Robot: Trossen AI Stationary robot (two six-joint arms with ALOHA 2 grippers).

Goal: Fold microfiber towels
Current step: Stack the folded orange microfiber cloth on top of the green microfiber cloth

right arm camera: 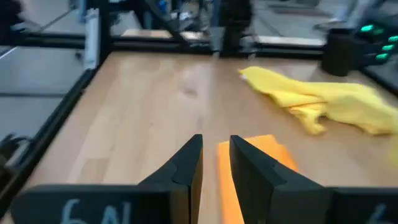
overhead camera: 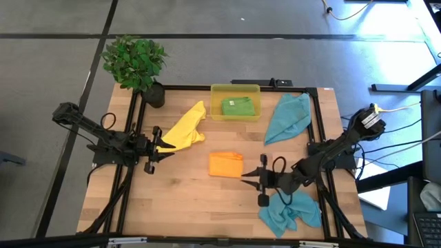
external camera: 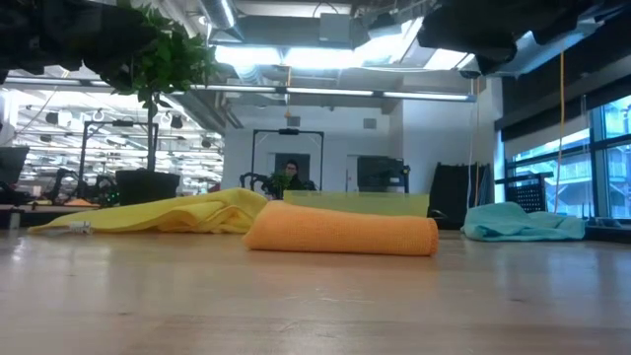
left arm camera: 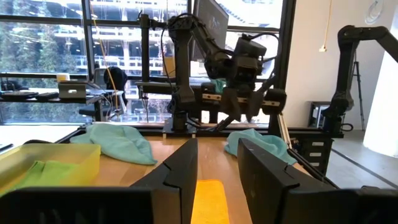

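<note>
Left tool (overhead camera: pixel 160 156) hovered beside the yellow towel (overhead camera: pixel 187 127), its fingers (left arm camera: pixel 180 171) a narrow way apart with bare counter and a strip of orange showing between them, so it pinched nothing; it seemed placed there to take the loose yellow cloth next. The right tool (overhead camera: pixel 249 179) sat just off the near edge of the orange towel (overhead camera: pixel 226 164), its fingers (right arm camera: pixel 189 163) likewise slightly parted and empty, which read as a release after a fold rather than a grip. That orange towel lay mid-counter as a neat thick rectangle, and in the low view (external camera: pixel 341 231) its rounded front edge suggested it was already folded. The green towel (overhead camera: pixel 238 106) rested folded inside the translucent yellow bin (overhead camera: pixel 216 89) at the far edge of the counter (overhead camera: pixel 179 200), probably the drop place for finished pieces. The yellow towel sprawled unfolded from near the left tool toward the bin. One teal towel (overhead camera: pixel 288 117) lay crumpled beside the bin on the right, and the other teal towel (overhead camera: pixel 289 212) was bunched at the front edge under the right arm, both apparently waiting their turn. A potted plant (overhead camera: pixel 135 62) stood at the far left corner, clear of the work.
</note>
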